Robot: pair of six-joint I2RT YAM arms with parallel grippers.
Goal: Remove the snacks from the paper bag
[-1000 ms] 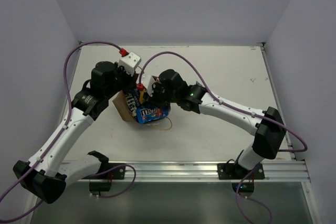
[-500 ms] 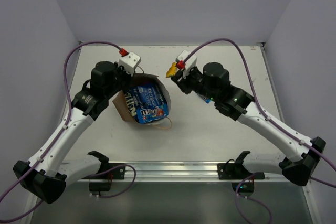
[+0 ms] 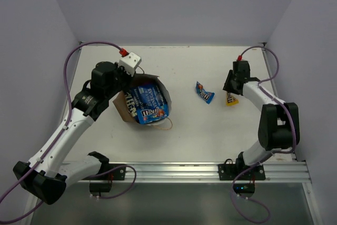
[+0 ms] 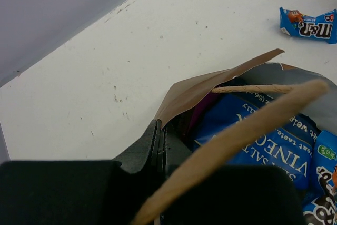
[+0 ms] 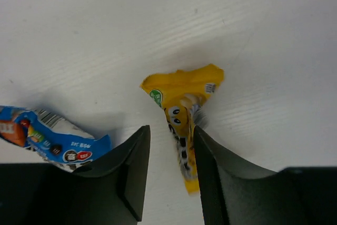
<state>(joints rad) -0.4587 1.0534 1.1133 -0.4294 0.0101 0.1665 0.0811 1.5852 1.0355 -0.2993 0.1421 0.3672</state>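
Observation:
The brown paper bag [image 3: 124, 108] stands upright on the table with its mouth facing up. A blue chip bag [image 3: 149, 95] and a blue candy pack [image 3: 150, 113] show inside it. My left gripper [image 3: 128, 82] is shut on the bag's upper edge [image 4: 210, 85]. In the left wrist view, a paper loop handle [image 4: 247, 130] crosses in front of the blue chip bag [image 4: 274, 154], and a purple bag [image 4: 202, 114] sits behind it. My right gripper [image 5: 169, 130] is open and stands over a yellow candy pack [image 5: 184, 114] lying on the table [image 3: 231, 100]. A small blue candy pack [image 3: 205, 93] lies to its left.
White walls close the table on the left, back and right. The yellow pack lies near the right edge. The bag's second loop handle [image 3: 166, 125] sticks out from the bag's front rim. A metal rail [image 3: 210, 171] runs along the near edge.
My right gripper came out of the bag with the yellow pack, swung to the right side and let it go on the table. The small blue pack now lies on the table. The left arm held still.

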